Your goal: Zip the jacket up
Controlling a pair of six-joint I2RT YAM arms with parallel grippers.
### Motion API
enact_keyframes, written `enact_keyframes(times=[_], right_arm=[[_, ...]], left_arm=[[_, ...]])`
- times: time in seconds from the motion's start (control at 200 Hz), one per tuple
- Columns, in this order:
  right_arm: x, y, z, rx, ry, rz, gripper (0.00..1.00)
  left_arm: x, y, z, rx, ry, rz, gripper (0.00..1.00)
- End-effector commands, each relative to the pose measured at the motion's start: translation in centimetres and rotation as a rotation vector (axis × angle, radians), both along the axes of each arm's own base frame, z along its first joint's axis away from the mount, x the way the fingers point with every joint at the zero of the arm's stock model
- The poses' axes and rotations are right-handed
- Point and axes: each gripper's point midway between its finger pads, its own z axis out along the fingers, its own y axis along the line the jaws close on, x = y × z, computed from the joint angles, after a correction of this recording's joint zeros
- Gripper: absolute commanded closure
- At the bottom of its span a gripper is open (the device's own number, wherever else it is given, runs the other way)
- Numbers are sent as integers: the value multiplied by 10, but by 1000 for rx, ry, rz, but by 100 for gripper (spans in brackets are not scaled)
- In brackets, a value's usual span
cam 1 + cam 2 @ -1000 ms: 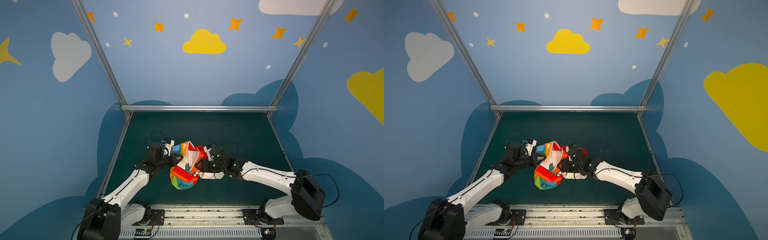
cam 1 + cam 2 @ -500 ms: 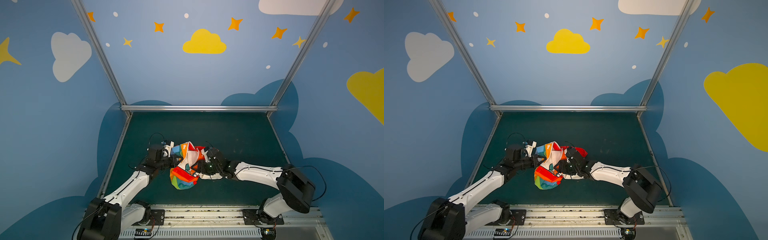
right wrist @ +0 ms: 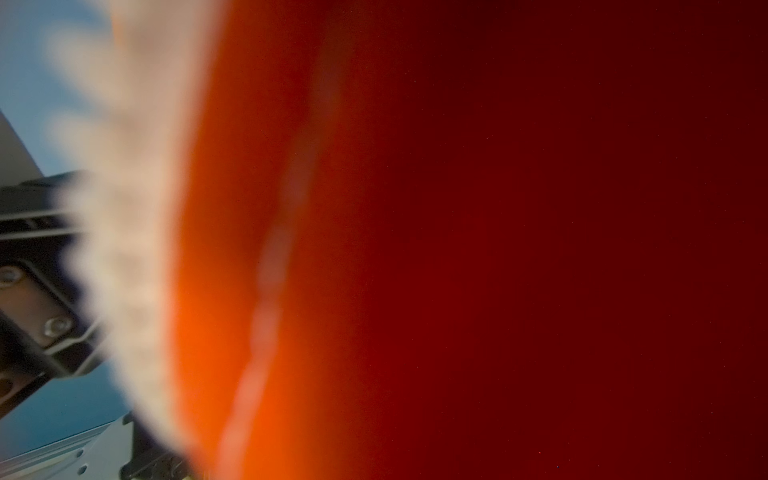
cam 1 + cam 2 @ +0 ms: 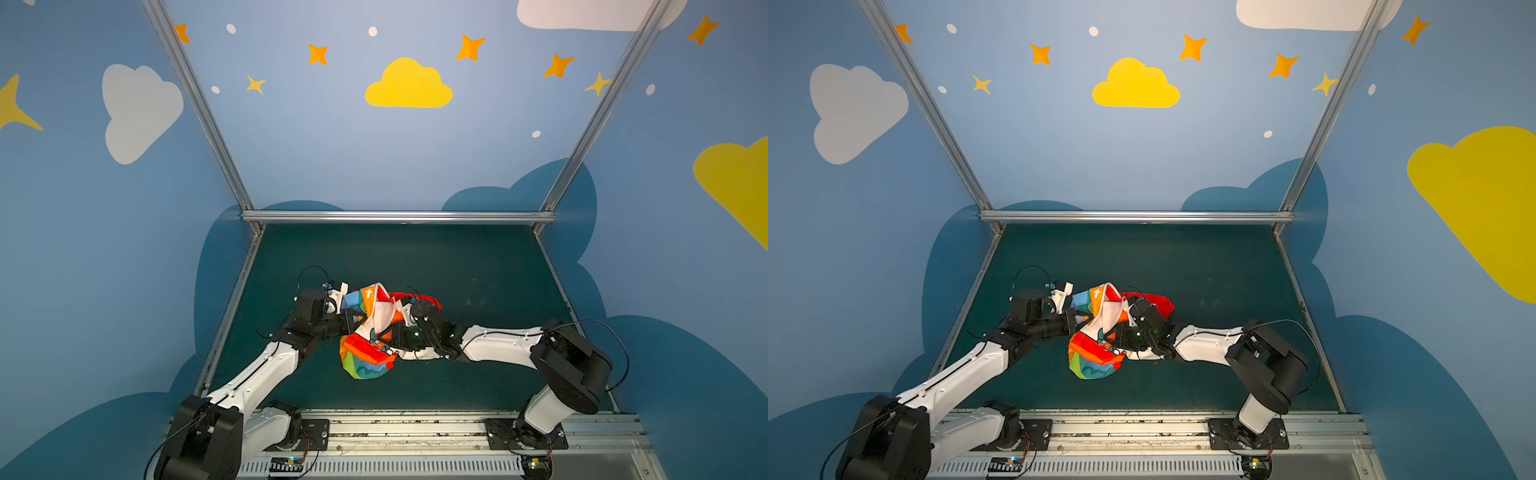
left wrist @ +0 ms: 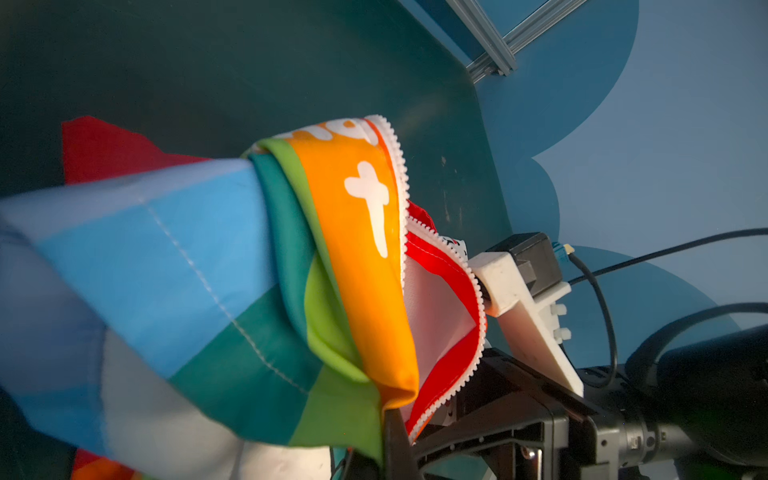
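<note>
The jacket [image 4: 365,361] [image 4: 1092,362] is a bunched rainbow-striped heap on the green mat, held up between both arms, its red hood [image 4: 419,298] toward the back. My left gripper [image 4: 353,322] [image 4: 1077,322] is shut on a fold of it; in the left wrist view a dark finger [image 5: 392,432] pinches green and orange cloth [image 5: 365,257]. Two white zipper edges [image 5: 400,174] stand apart, with white lining between them. My right gripper [image 4: 390,336] [image 4: 1117,336] is buried in the jacket's middle, jaws hidden. Blurred red cloth [image 3: 498,249] fills the right wrist view.
The green mat [image 4: 457,266] is bounded by an aluminium rail at the back [image 4: 399,216], a slanted rail on the left [image 4: 232,316] and the arms' mounting rail in front [image 4: 399,428]. Blue painted walls stand on three sides.
The right arm's elbow has folded in leftward and its gripper has pushed deeper into the jacket. The left arm and its hold are unchanged.
</note>
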Motion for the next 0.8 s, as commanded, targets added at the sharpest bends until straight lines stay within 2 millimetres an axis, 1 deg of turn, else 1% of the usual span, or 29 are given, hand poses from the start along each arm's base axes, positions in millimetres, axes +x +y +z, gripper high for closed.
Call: enact_keyframes(times=[0.0, 0.055, 0.175, 0.285, 0.33, 0.375, 0.426, 0.496, 0.601, 0.686, 0.796], right_arm=[[-4, 7, 14, 40, -44, 39, 58], [-6, 10, 16, 47, -51, 53, 57], [-8, 12, 17, 47, -61, 73, 45], [-8, 12, 12, 34, -55, 70, 46], [-6, 13, 11, 32, -61, 69, 49], [-5, 13, 11, 26, -66, 70, 58], [-6, 14, 12, 27, -69, 77, 71], [-5, 14, 13, 28, -73, 80, 85], [-5, 13, 24, 46, -95, 93, 99], [-2, 9, 41, 88, -131, 109, 100], [4, 4, 76, 192, -183, 131, 100]], left_arm=[[1, -2, 4, -23, -9, -9, 97], [0, -3, 6, -27, -10, -11, 97], [0, -2, 8, -32, -13, -8, 97], [0, -2, 9, -32, -13, -7, 97], [0, -2, 9, -33, -13, -6, 97], [0, -2, 9, -35, -12, -6, 97], [0, -3, 10, -41, -13, -6, 97], [0, -4, 14, -59, -21, -9, 97], [0, -9, 31, -111, -67, -28, 97], [-1, -13, 51, -181, -146, -39, 97], [-4, -13, 79, -259, -278, -42, 97]])
